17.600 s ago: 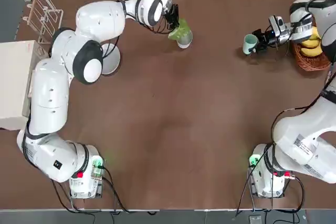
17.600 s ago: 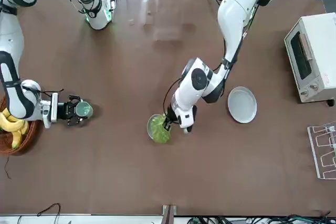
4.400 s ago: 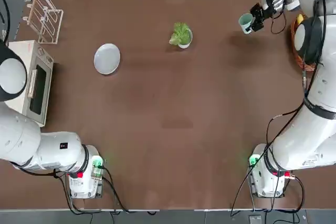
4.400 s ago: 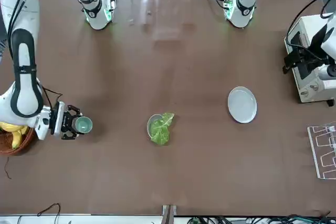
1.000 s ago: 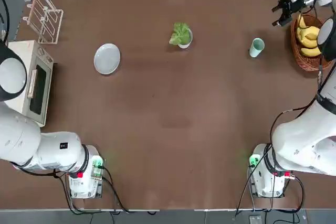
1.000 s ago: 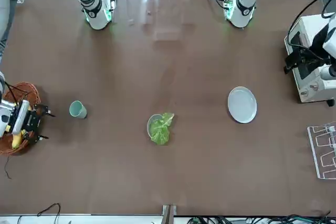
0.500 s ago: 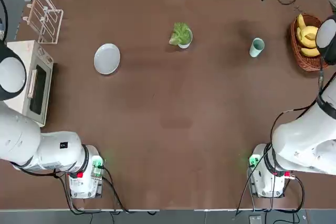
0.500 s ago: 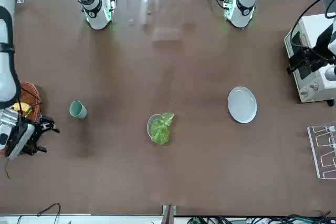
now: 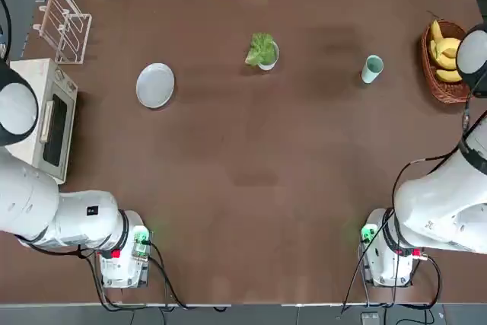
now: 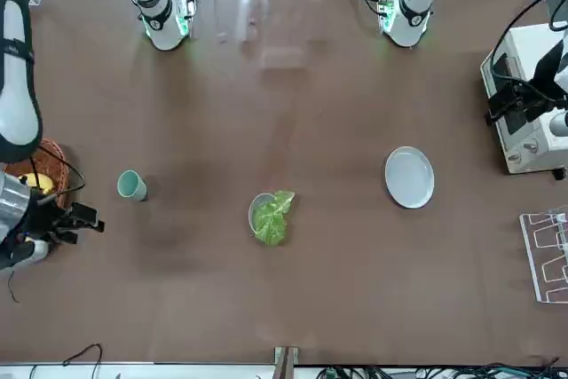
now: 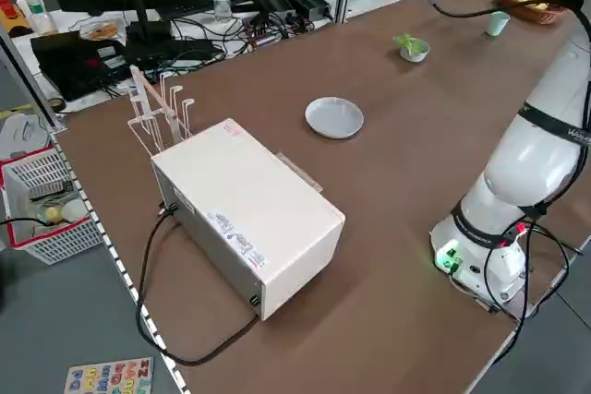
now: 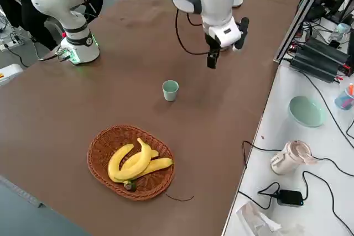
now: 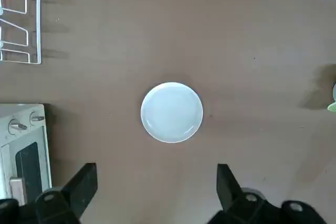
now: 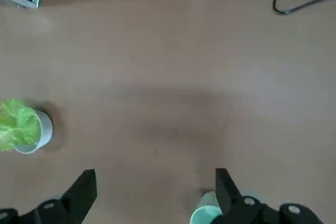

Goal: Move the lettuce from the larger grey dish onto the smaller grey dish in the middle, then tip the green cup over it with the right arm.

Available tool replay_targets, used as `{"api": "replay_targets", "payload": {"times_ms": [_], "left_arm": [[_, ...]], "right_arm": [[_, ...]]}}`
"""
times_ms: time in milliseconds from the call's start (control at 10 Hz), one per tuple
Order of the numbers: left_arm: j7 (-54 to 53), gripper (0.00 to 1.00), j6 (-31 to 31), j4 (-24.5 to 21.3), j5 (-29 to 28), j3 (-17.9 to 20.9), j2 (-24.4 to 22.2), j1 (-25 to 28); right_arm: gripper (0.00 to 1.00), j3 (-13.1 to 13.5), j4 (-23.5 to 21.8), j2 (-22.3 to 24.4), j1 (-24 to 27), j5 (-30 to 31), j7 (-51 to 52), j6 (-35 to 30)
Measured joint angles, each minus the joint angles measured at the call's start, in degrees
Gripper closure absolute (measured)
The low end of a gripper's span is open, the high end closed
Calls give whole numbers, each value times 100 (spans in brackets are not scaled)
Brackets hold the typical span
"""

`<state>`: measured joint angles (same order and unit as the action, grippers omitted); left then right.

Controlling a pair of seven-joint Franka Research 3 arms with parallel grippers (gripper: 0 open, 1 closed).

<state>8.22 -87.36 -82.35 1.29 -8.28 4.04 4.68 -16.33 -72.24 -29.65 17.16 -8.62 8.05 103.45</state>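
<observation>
The left gripper (image 10: 493, 109), fingers spread and holding nothing, hangs near the oven (image 10: 524, 135). The larger dish (image 9: 155, 85) lies to its right. Between the grippers, lettuce (image 9: 261, 49) sits in the smaller dish (image 9: 272, 62). The green cup (image 9: 372, 68) stands left of the right gripper (image 10: 89, 232), which is released, its fingers wide apart, near the basket of bananas (image 9: 444, 87).

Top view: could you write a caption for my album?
Lettuce sits in the small bowl, between the bare plate and the upright green cup.
</observation>
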Motion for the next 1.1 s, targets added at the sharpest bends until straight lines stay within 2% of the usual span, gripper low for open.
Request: {"api": "replay_targets", "payload": {"times_ms": [200, 500, 800, 900, 1100], "left_arm": [[8, 0, 0, 1, 0, 24, 0, 6], [-16, 0, 71, 4, 0, 24, 0, 204], [-91, 0, 77, 4, 0, -34, 1, 311], [-163, 0, 77, 7, -40, -109, 1, 301], [-200, 0, 77, 16, -181, -255, 0, 294]], "right_arm": [[0, -50, 357, 114, -26, 167, -787, -357], [0, -64, 389, 450, -297, 419, -1441, -660], [0, 13, 392, 597, -401, 548, -1621, -878], [0, 261, 392, 690, -569, 550, -1621, -971], [0, 1034, 392, 983, -1186, 549, -1616, -1228]]}}
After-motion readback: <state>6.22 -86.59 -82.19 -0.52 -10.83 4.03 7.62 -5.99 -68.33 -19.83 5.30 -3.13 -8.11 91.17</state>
